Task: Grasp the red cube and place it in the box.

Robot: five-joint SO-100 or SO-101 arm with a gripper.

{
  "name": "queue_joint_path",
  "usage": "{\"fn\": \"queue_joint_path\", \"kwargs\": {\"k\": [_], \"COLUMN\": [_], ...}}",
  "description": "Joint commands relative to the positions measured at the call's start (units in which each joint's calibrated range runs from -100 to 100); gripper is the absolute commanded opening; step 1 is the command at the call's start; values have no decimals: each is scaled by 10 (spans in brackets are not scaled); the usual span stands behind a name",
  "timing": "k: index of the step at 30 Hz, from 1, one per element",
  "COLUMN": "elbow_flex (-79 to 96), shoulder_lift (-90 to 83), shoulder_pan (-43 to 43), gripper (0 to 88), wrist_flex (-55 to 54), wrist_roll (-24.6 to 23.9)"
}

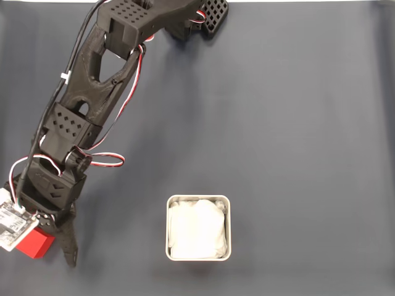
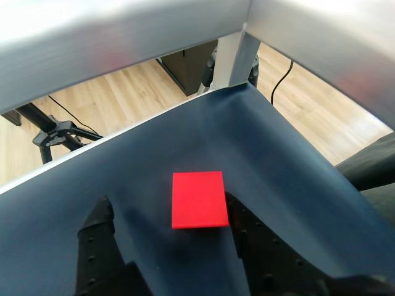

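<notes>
Grasp stage | black two-finger gripper (image 2: 170, 237) spread, straddling small bright red matte cube (image 2: 198, 200) | silver-grey metal box (image 1: 198, 227) well right on dark counter (image 1: 296, 123) in fixed view

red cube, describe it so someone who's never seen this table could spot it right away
In the fixed view, follow the black arm down the dark blue table to its bottom-left corner. There the red cube sits at the gripper, well left of the box. It is the one bright red, plain-faced block; the box is silver with white lining.
</notes>
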Motion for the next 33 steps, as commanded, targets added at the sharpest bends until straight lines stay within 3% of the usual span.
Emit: {"fn": "queue_joint_path", "kwargs": {"k": [1, 8, 19, 33], "elbow_flex": [-31, -30, 0, 46], "shoulder_lift": [-8, -14, -49, -104], "shoulder_pan": [-7, -8, -8, -13], "gripper": [382, 176, 27, 0], "wrist_flex": [-11, -5, 2, 3], "wrist_roll": [4, -1, -8, -8]}}
